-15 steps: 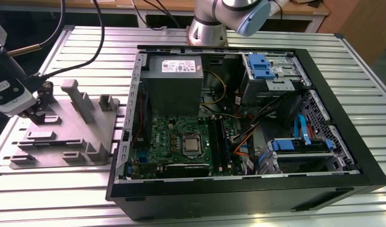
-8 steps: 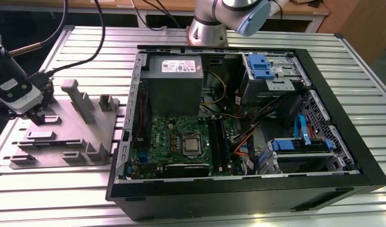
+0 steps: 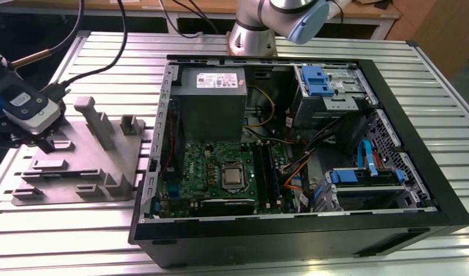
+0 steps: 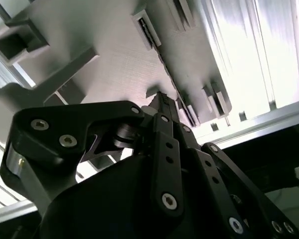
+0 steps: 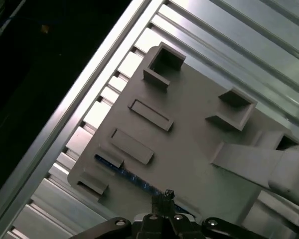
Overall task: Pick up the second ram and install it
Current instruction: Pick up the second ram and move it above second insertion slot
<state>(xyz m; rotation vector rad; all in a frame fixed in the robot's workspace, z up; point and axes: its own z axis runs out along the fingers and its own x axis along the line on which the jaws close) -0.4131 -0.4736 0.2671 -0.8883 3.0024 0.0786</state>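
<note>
Bluish circuit board marks the second ram (image 5: 124, 173). In the first wrist view I see it as a long, thin strip with dark chips. It runs across the gray moulded fixture plate (image 5: 189, 134), with one end toward the rim of the slatted aluminium counter (image 5: 229, 45), and a small raised block of the plate stands just beside it.

The black claw (image 5: 167, 195) is directly at the strip, toward one of its ends. The claw is closed and holds nothing. In the second wrist view the claw (image 4: 160, 99) points at a narrow slot line in the fixture plate (image 4: 114, 55).

In the exterior view the claw (image 3: 44, 145) is low over the fixture plate (image 3: 89, 172), at the exterior view's left. The plate lies flat on the counter (image 3: 66, 230), just beside the open black computer case (image 3: 418, 172), and the claw is well apart from the case interior.

Inside the case I note:
- the large green motherboard (image 3: 211, 161), lying on the case floor;
- the gray power-supply box (image 3: 211, 98), just beyond the motherboard;
- a blue plastic drive bracket (image 3: 315, 80), toward the exterior view's right.

The silver base of the arm (image 3: 254, 34) stands on the counter behind the case.
</note>
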